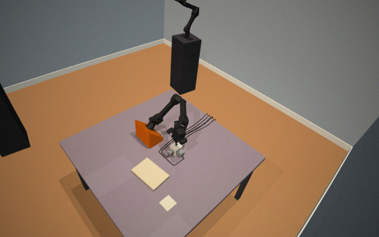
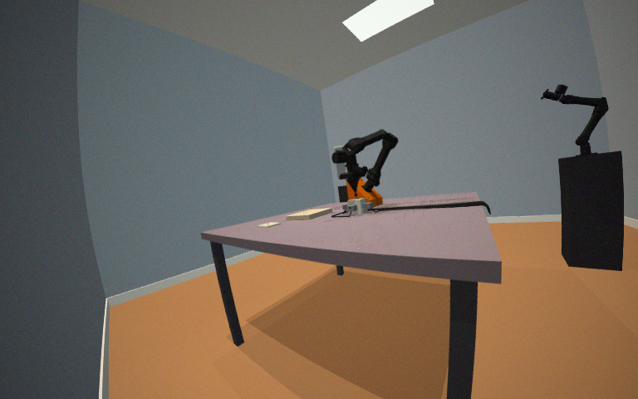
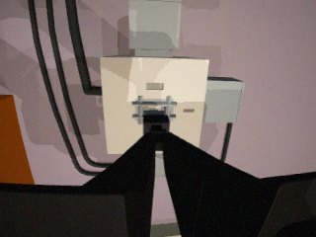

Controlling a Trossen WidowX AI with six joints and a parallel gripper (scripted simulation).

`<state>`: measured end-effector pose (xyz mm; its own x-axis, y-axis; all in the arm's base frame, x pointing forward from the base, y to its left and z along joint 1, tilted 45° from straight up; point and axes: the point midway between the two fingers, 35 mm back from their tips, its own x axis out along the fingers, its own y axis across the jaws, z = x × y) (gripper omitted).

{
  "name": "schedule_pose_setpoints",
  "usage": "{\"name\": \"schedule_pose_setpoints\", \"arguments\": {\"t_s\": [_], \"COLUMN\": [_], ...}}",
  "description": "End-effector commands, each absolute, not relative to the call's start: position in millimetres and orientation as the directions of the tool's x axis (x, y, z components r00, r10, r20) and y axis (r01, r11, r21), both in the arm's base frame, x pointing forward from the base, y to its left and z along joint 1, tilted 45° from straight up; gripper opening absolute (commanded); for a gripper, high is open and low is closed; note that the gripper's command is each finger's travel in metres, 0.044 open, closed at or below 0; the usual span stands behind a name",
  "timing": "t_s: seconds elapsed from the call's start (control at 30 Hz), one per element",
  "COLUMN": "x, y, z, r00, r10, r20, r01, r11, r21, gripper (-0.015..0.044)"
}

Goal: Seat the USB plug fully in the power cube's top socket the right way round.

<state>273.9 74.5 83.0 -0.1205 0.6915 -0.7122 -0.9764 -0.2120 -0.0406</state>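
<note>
The cream power cube stands on the table, with grey blocks plugged into its sides. In the wrist view the metal socket shows on its top. My gripper points down over the cube and is shut on the small black USB plug. The plug is at the near edge of the socket in the wrist view. The fingers hide part of it, so its depth and which way round it is cannot be told.
Black cables run around the cube and to the table's edge. The orange wedge base stands beside it. A cream slab and a small pale square lie on the table.
</note>
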Motion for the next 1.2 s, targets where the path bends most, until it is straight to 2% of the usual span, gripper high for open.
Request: {"name": "schedule_pose_setpoints", "arguments": {"t_s": [0.0,1.17], "x": [274.0,273.6], "y": [75.2,78.1], "z": [82.8,79.9], "r00": [-0.119,-0.119], "r10": [0.694,0.695], "r20": [-0.710,-0.710], "r01": [-0.977,-0.977], "r11": [-0.208,-0.208], "r21": [-0.039,-0.039], "gripper": [0.0000,0.0000]}}
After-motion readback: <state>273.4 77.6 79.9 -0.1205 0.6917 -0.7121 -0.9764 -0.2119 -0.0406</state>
